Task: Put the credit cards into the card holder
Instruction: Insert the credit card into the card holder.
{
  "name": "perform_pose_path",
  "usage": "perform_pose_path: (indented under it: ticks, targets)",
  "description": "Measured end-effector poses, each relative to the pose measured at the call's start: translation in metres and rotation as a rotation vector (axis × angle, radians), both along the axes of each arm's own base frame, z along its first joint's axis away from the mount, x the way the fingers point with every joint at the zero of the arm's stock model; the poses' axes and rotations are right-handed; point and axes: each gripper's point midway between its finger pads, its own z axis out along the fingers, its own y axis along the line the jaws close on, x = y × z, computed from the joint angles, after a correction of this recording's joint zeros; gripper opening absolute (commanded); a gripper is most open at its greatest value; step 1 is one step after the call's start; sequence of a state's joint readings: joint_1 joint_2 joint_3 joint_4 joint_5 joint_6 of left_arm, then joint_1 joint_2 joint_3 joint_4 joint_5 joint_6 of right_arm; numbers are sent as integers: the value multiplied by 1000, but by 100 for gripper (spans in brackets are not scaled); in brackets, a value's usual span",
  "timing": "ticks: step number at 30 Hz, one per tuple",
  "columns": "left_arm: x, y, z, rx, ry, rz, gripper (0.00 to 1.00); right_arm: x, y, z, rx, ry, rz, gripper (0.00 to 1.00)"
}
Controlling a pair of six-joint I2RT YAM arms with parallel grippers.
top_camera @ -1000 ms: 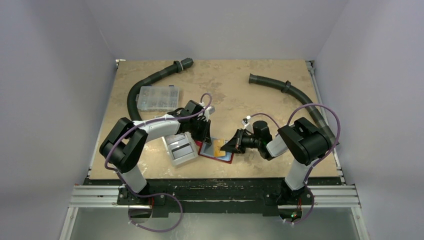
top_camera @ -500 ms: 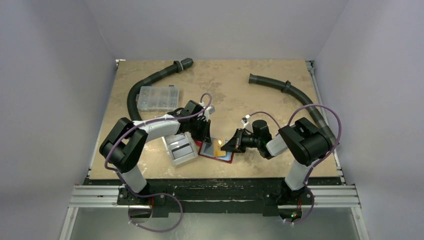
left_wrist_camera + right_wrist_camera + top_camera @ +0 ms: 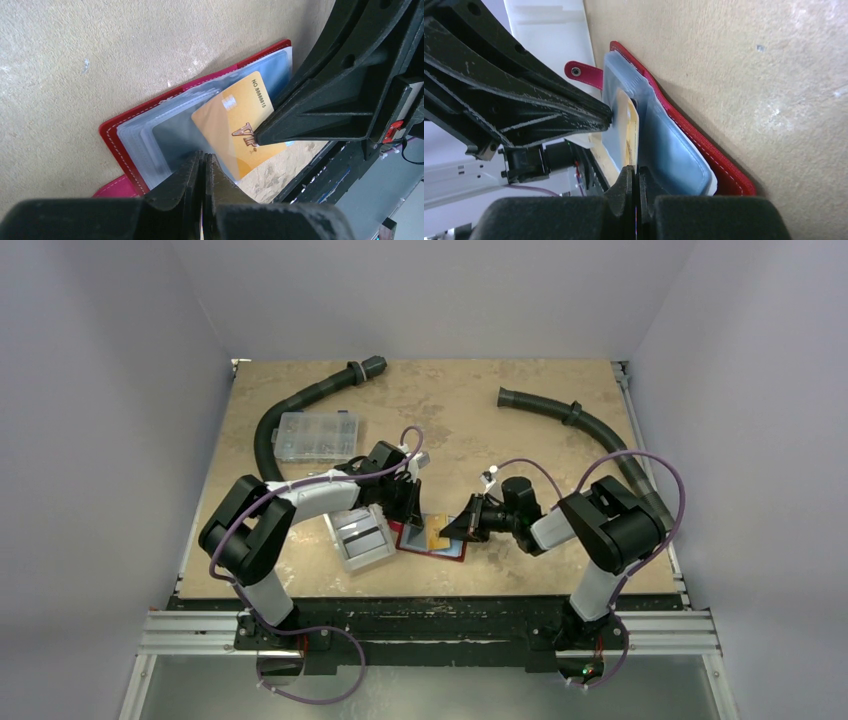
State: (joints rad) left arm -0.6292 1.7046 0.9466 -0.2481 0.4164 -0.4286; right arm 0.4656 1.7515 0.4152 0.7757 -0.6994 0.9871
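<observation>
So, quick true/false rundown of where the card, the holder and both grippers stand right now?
1. The right gripper pinches a gold card. True.
2. The red card holder lies snapped shut. False: it lies open, with its clear sleeves showing.
3. The left gripper is closed on the holder's clear sleeves. True.
4. The gold card lies in the white bin. False: it is at the open holder, beside the bin.
5. The clear compartment box sits beside the right arm. False: it sits beyond the left arm.
</observation>
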Motion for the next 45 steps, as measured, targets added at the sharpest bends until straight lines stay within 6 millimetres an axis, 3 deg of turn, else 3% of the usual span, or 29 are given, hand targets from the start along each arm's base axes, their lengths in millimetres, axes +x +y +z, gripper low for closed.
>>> perform_pose_path:
  ticks: [9, 11, 14, 18, 24, 29, 37, 45]
  targets:
    - [-1, -2, -1, -19, 4, 7, 0, 4, 17, 5, 37, 16, -131, 0]
    - [0, -2, 0, -19, 5, 13, 7, 5, 18, 5, 40, 20, -154, 0]
    - [-1, 0, 2, -19, 10, 19, 27, 8, 18, 5, 41, 16, -179, 0]
    - [-1, 6, 9, -9, 12, 30, 33, 12, 19, 3, 41, 11, -189, 6]
    - [26, 16, 27, 40, -68, 75, 24, 12, 19, -1, 31, 0, -175, 32]
    - [35, 31, 19, 132, -107, 89, 10, 14, 20, 2, -25, -44, -135, 47]
    - [37, 48, -4, 251, -94, 89, 0, 19, 17, 5, -141, -121, -63, 51]
    - [36, 35, -18, 277, -87, 37, 0, 22, 7, 4, -269, -192, -9, 51]
